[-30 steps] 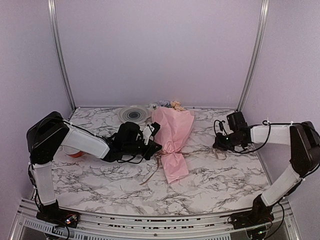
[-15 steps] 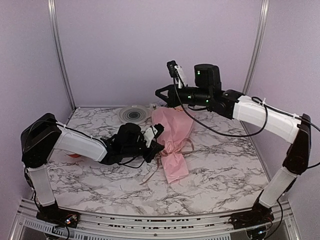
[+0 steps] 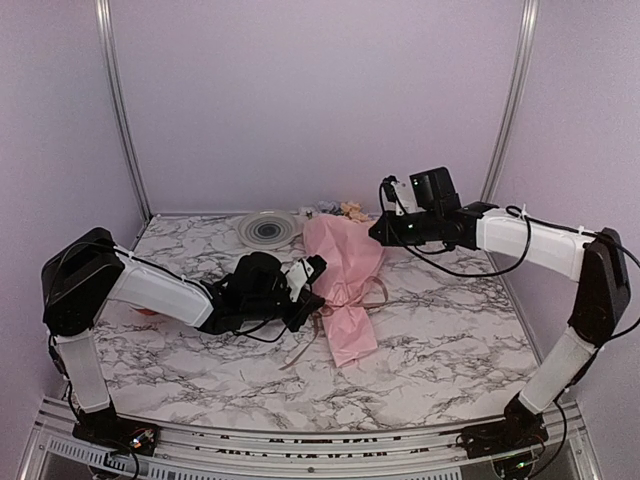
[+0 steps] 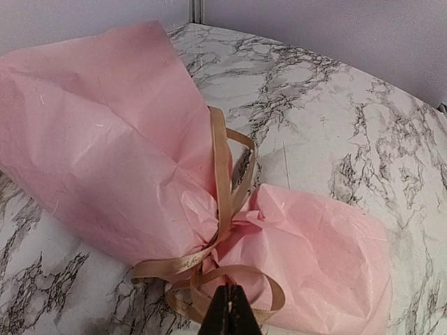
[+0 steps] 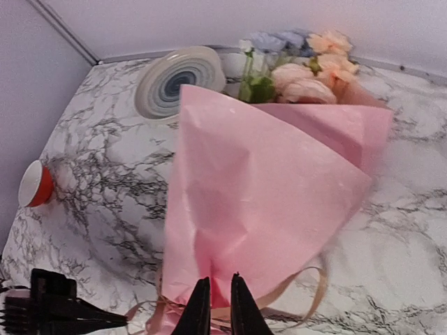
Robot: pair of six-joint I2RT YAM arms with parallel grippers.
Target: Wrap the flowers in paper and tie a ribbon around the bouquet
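Your bouquet (image 3: 345, 280) lies just ahead of your left gripper (image 4: 227, 310), clenched tight, and beneath your right gripper (image 5: 221, 307), jaws slightly parted and empty, while the ribbon (image 4: 222, 174) loops round its waist right at the left tips.

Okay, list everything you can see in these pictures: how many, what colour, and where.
bouquet: one, pink paper cone, lying mid-table
flowers: one bunch, pink, white and bluish, at the cone's wide far end
ribbon: one, tan, looped round the bouquet's narrow waist
plate: one, white with grey-blue rings, far edge
small cup-like object: one, orange-red, left side
table: one, white marble pattern
left tool: one, black, shut, at the ribbon loops
right tool: one, black, slightly open, over the bouquet
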